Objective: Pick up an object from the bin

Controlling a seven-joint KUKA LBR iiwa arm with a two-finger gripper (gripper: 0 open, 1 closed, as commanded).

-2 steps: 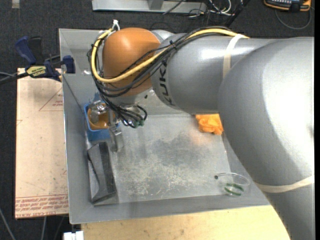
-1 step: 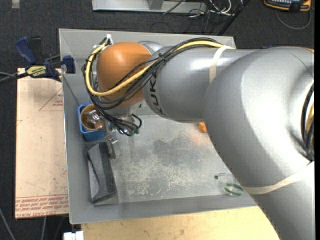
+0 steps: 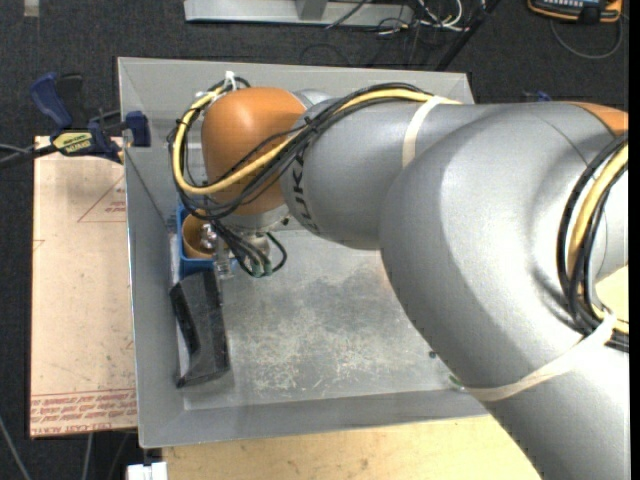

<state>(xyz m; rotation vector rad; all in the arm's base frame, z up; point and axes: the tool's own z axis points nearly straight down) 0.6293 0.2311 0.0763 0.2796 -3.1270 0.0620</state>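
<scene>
Evidently unfinished: gripper (image 3: 214, 251) low by grey bin's (image 3: 330, 318) left wall, over blue-and-orange object (image 3: 188, 245), just above black slab (image 3: 200, 333); opening impossible to tell; nothing visibly lifted.

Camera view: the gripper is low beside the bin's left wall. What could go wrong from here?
The gripper sits close to the bin's left wall; moving further that way might scrape it.
A blue thing and a small orange thing lie crowded under the wrist, so a grasp may catch both or slip off.
The long black piece lies right beside them and could be knocked or dragged.
</scene>
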